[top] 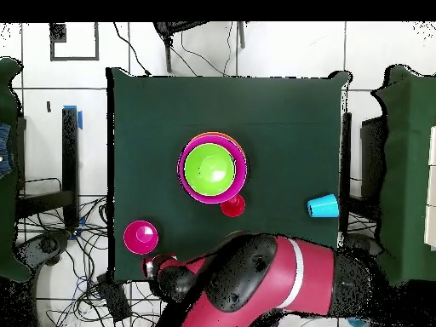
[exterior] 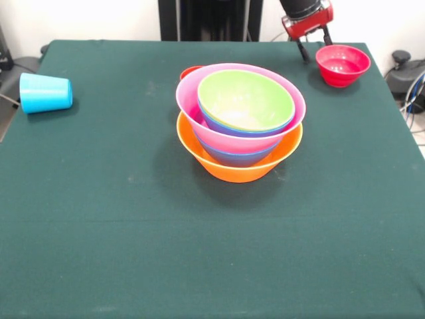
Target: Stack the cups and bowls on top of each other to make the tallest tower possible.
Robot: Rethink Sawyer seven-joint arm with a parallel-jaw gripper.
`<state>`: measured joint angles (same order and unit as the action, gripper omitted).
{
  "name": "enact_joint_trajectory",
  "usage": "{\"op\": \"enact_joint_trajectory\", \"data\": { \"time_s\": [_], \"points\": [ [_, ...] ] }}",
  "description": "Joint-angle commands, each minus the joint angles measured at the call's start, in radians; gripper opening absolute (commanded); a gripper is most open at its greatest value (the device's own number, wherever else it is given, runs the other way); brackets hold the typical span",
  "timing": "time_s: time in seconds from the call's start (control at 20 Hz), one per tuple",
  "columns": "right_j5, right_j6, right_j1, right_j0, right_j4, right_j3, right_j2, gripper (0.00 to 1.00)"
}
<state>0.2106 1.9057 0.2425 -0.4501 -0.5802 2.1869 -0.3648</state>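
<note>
Nearest the camera in the front view is bare green bench (exterior: 199, 266); the first thing on it is the tower (exterior: 240, 123), a little above the centre of the frame. Its base is the large orange bowl (exterior: 239, 166). Inside that sits a blue bowl (exterior: 236, 157), showing only as a band, then the large pink bowl (exterior: 219, 129), tilted slightly. Within the pink one a second blue rim (exterior: 229, 126) shows, and the lime green bowl (exterior: 246, 100) rests on top, empty.

A red cup (exterior: 189, 70) peeks out just behind the tower's upper left edge; in the overhead view it stands just below the stack, touching or nearly so. The light blue cup (exterior: 45, 93) lies on its side at the left edge of the front view, well apart from the tower.

The arm comes in at the upper right of the front view, its red wrist above the claw (exterior: 314, 41), whose two dark fingers (exterior: 302, 50) point down, spread and empty, just beside the small red bowl (exterior: 342, 64). That bowl stands upright and empty near the bench's upper right corner. In the overhead view the arm's red and black bulk fills the lower middle.
</note>
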Motion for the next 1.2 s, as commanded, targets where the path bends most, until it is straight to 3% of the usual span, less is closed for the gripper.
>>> {"op": "enact_joint_trajectory", "data": {
  "time_s": [0.05, 0.35, 0.8, 1.2],
  "points": [
    [-0.003, 0.057, -0.062, -0.025, -0.064, -0.18, -0.085, 1.0],
    [-0.017, 0.054, -0.084, -0.052, -0.092, -0.201, -0.106, 1.0],
    [-0.011, 0.065, -0.075, -0.041, -0.089, -0.198, -0.099, 1.0],
    [-0.025, 0.094, -0.009, -0.026, -0.038, -0.143, -0.1, 1.0]
  ]
}}
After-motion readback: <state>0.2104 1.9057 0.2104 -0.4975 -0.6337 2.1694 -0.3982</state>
